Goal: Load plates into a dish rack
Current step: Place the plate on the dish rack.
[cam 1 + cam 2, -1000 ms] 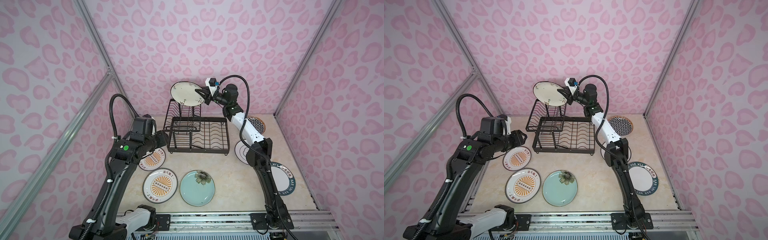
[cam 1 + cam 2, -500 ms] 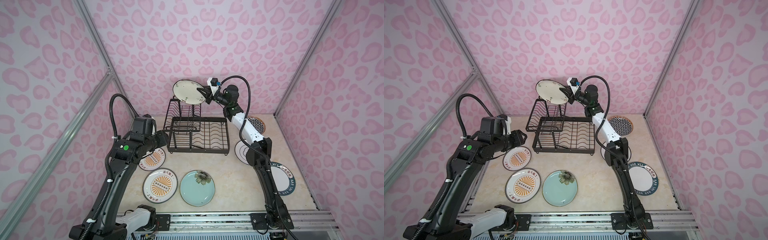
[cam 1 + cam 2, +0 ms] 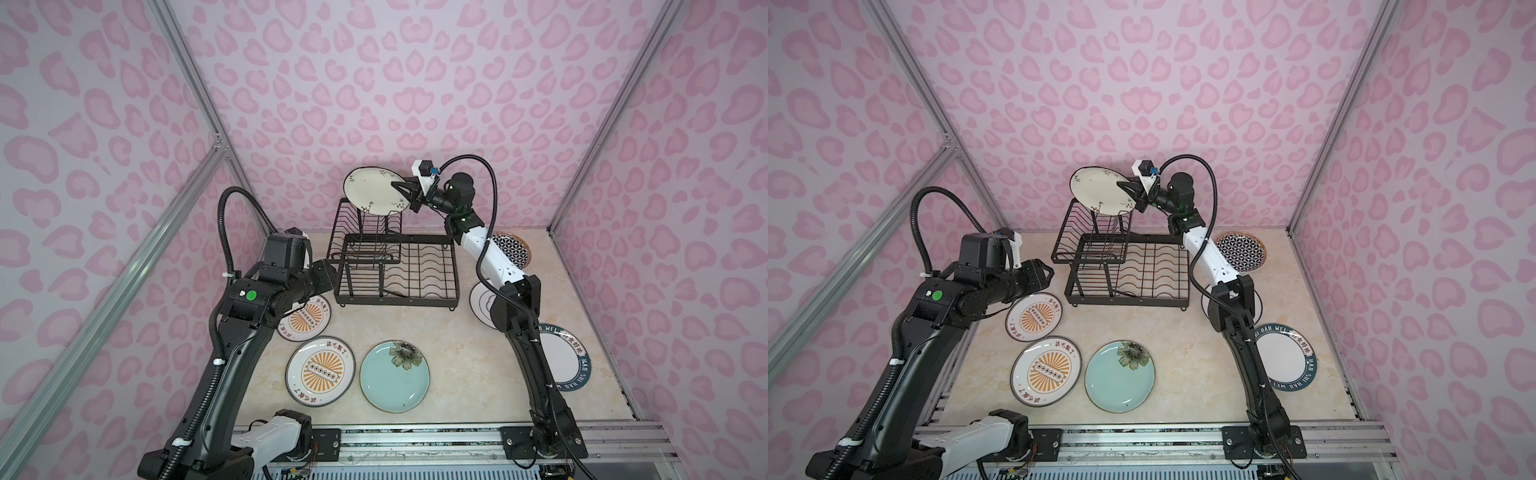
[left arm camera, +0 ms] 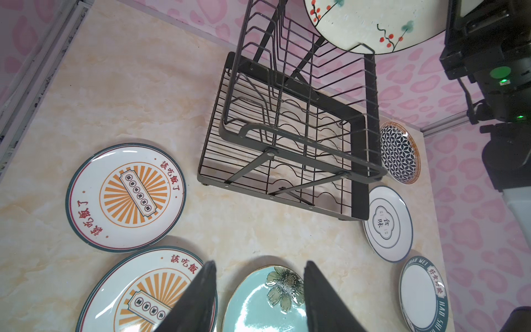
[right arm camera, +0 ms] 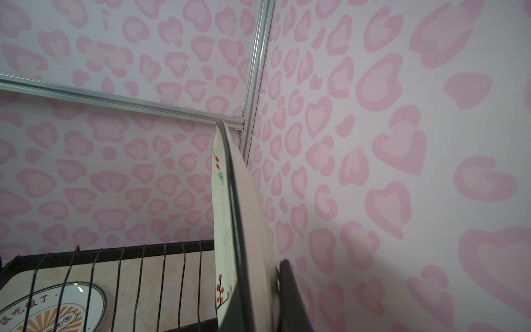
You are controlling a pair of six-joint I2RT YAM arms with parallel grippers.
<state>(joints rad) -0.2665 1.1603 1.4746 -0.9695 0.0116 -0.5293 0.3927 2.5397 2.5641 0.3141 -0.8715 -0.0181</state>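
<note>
My right gripper (image 3: 406, 192) (image 3: 1130, 192) is shut on the rim of a cream sprigged plate (image 3: 374, 190) (image 3: 1100, 190) (image 5: 230, 218), held on edge just above the raised upper basket of the black wire dish rack (image 3: 395, 266) (image 3: 1129, 270) (image 4: 287, 129). My left gripper (image 4: 260, 299) is open and empty, hovering near the rack's left end (image 3: 328, 276). On the table lie two orange sunburst plates (image 3: 305, 320) (image 3: 320, 370), a pale teal flowered plate (image 3: 395, 376), a cloud-outline plate (image 4: 388, 224), a teal-lettered plate (image 3: 561, 357) and a geometric plate (image 3: 511, 249).
Pink patterned walls with metal posts close in the table on three sides. A metal rail (image 3: 415, 440) runs along the front edge with both arm bases. The right arm (image 3: 515, 307) rises over the cloud-outline plate.
My right gripper has carried the cream plate slightly right and lower, closer over the upper basket. The left arm has not moved.
</note>
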